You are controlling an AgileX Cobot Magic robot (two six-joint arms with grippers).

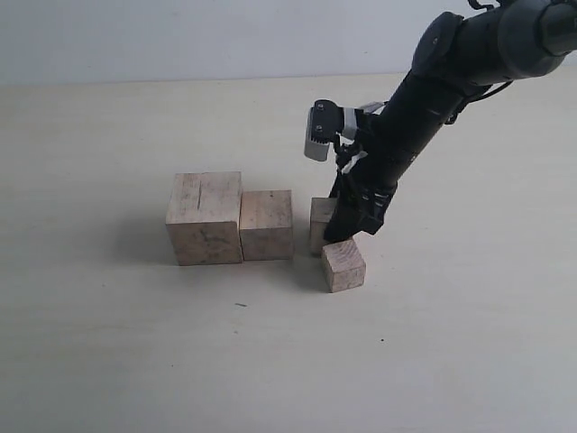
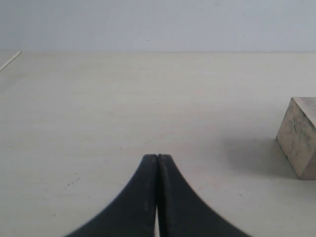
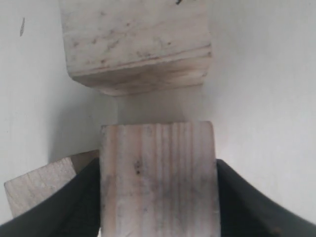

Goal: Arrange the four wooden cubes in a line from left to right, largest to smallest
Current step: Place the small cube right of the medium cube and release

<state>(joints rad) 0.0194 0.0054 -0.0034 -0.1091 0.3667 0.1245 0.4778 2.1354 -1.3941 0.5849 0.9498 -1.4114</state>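
Wooden and pale, the largest cube [image 1: 205,217] and, to its right, the second cube [image 1: 267,225] are set side by side on the table [image 1: 108,343], touching. The third cube [image 1: 319,215] is pinched between the fingers of the right end effector [image 1: 345,230], just right of the second cube with a small gap, and the smallest cube [image 1: 343,264] is set just in front of it. The left end effector [image 2: 157,157] is held over the table, fingers pressed together.

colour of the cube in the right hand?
Cube is pale bare wood with straight grain; clearest in right wrist view.
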